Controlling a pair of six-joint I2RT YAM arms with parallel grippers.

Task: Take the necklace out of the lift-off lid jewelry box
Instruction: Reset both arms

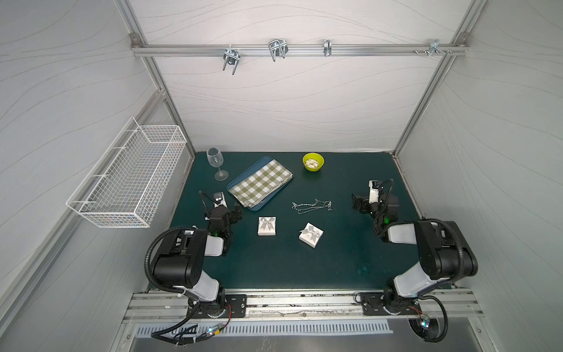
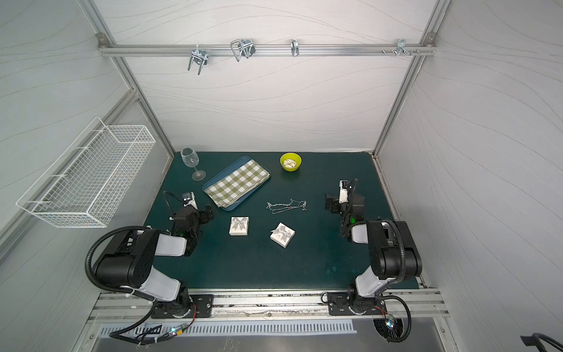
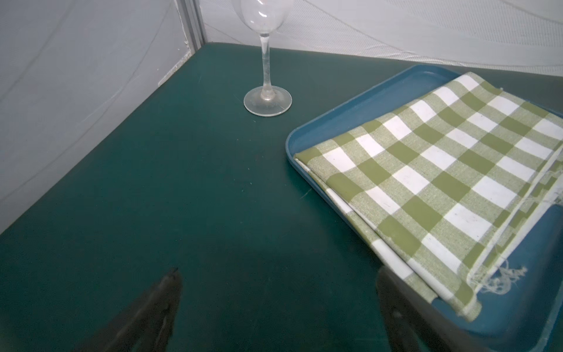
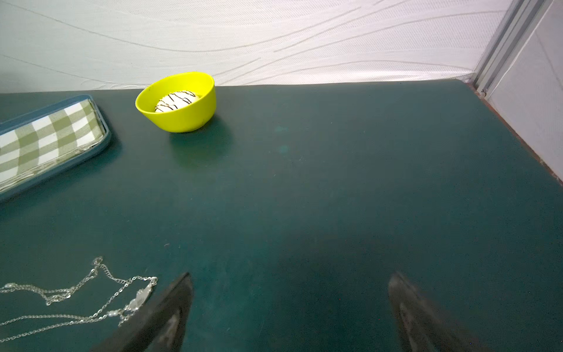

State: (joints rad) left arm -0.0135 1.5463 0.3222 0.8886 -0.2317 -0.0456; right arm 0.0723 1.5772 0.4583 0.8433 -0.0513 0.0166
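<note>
A silver chain necklace (image 1: 311, 206) (image 2: 286, 206) lies loose on the green mat, mid-table. Its end (image 4: 134, 300) shows beside one finger of my right gripper in the right wrist view. Two small white jewelry boxes with silver bows sit nearer the front. One (image 1: 267, 226) is squared to the table and the other (image 1: 311, 235) is turned at an angle. Both look shut, and I cannot tell which has the lift-off lid. My left gripper (image 1: 220, 210) (image 3: 277, 271) is open over bare mat at the tray's corner. My right gripper (image 1: 374, 200) (image 4: 292, 274) is open, right of the necklace, holding nothing.
A blue tray (image 1: 243, 175) carries a folded green-checked cloth (image 1: 262, 183), close to the left gripper. A wine glass (image 1: 215, 161) stands at the back left. A yellow bowl (image 1: 313, 161) with a white striped ball sits at the back. A wire basket (image 1: 131, 179) hangs on the left wall.
</note>
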